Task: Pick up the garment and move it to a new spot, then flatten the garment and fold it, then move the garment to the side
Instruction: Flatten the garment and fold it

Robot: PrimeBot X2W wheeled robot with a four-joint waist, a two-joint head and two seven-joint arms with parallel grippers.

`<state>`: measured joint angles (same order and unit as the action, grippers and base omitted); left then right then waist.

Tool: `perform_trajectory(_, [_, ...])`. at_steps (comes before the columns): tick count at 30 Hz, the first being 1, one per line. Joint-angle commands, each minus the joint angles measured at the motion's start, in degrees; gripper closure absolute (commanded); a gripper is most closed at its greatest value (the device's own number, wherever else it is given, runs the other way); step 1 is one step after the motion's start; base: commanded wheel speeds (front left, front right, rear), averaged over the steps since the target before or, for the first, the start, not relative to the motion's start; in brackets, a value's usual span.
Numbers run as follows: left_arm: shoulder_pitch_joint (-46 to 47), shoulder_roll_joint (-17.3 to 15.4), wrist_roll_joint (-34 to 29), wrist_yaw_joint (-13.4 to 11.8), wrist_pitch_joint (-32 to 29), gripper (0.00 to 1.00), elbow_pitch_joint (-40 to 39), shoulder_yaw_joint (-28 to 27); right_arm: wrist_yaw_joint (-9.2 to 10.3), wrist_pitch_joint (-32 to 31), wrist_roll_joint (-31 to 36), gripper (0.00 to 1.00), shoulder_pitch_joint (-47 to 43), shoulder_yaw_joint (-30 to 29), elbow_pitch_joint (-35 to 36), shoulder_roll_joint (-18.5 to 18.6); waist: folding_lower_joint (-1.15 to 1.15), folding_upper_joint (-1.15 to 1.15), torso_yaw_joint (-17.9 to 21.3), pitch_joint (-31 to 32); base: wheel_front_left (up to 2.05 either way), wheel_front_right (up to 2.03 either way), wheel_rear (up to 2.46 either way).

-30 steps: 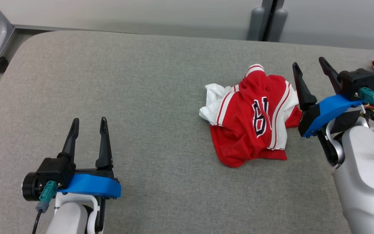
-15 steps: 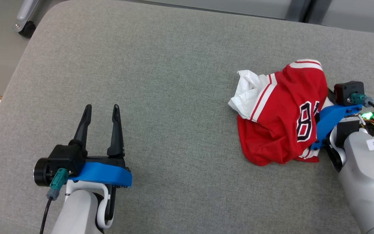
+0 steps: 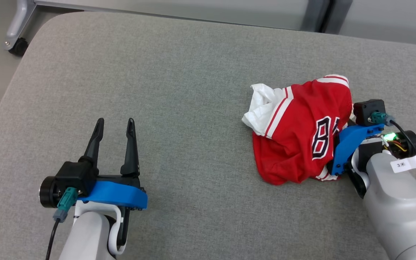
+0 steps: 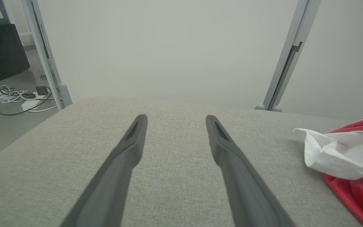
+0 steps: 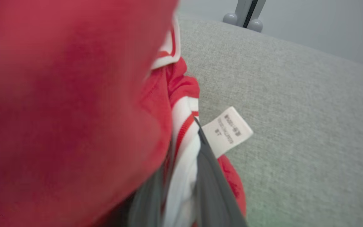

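Table (image 3: 179, 72), grey fabric top w/ rounded corners, spans most of head view. On its right side lies the garment (image 3: 294, 137), a red jersey w/ white stripes and a dark number print (image 3: 321, 139). It's bunched in a heap, w/ a white part (image 3: 262, 104) sticking out toward the left.

My right forearm (image 3: 395, 202) comes in from lower right, wrist tight against the garment's right edge. In head view the fingers are buried under the cloth. In right wrist view my right end effector (image 5: 183, 157) is nearly closed, pinching a white-and-red fold of the garment btwn its two fingers. Blurred red cloth drapes close over the lens on that view's left.

My left end effector (image 3: 116, 122) sits at lower left, well apart from the garment, fingers spread wide above bare table. It doesn't touch the table.

A small white care label (image 5: 227, 130) hangs off the garment just beside one fingertip; print too small to read.
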<state>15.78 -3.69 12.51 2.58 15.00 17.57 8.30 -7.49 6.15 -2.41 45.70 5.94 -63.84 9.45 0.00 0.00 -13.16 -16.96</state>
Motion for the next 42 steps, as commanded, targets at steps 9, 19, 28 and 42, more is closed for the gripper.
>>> perform_trajectory(9, [-2.20,-0.37,-1.15,0.76,0.26,0.00,0.35,-2.44,0.00,7.35,-3.35,1.00,-1.73,-2.06,0.65,3.91,0.00,0.00,4.83,4.60,0.00,0.00,0.00])
perform_trajectory(19, [-4.08,-0.15,-1.69,0.85,0.25,0.00,-0.02,-3.71,-0.01,9.02,-5.93,1.00,-5.52,-4.88,10.65,6.86,0.00,0.00,7.49,7.34,0.00,0.00,0.00])
perform_trajectory(28, [-5.37,-0.01,-1.85,0.83,0.26,0.00,-0.78,-4.87,-0.01,7.96,-6.03,1.00,-9.87,3.24,24.06,0.87,0.00,0.00,5.94,8.93,0.00,0.00,0.00])
perform_trajectory(42, [-6.44,0.41,-1.22,0.68,0.26,0.00,-1.21,-5.19,-0.02,4.56,-9.34,1.00,-16.82,25.47,29.32,-6.25,0.00,0.00,2.14,8.60,0.00,0.00,0.00])
